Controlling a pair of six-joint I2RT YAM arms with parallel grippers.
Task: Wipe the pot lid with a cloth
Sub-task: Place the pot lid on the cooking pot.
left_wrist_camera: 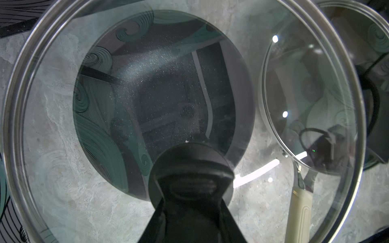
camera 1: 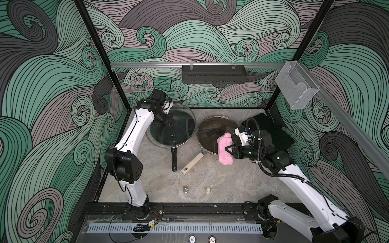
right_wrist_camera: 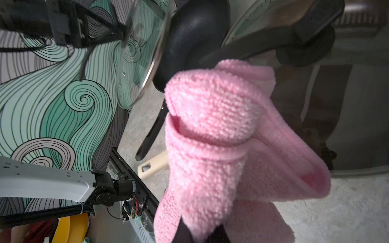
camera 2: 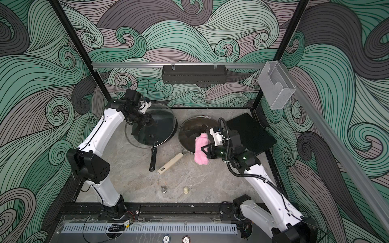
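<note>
The left gripper (left_wrist_camera: 191, 185) has its jaws clamped on the black knob (left_wrist_camera: 190, 160) of the large glass lid (camera 1: 160, 137). It holds the lid tilted above the black frying pan (camera 1: 174, 158), at about 11 o'clock on the table with the back wall taken as 12. The right gripper (camera 1: 228, 149) has its jaws pinched together on a bunched fold of the pink cloth (camera 1: 224, 154). The cloth hangs at the 4 o'clock rim of the smaller lidded pan (camera 1: 208, 134), the one with the cream handle (camera 1: 192, 163), at about 1 o'clock. Whether the cloth touches that pan's lid I cannot tell. The cloth and the held lid are well apart.

The knob is the only hold on the lid, so a sideways push from the cloth could swivel it or work it loose, and the glass might strike the pan rim beneath. The cloth is gripped by a loose fold. It could pull free under drag, or snag the smaller lid while crossing toward 9 o'clock.

No brand is legible on the lids, pans or cloth. At 6 o'clock, past the front rail, one round disc (camera 2: 166, 238) seems to read 50 and another (camera 2: 186, 239) 100, both upside down.
</note>
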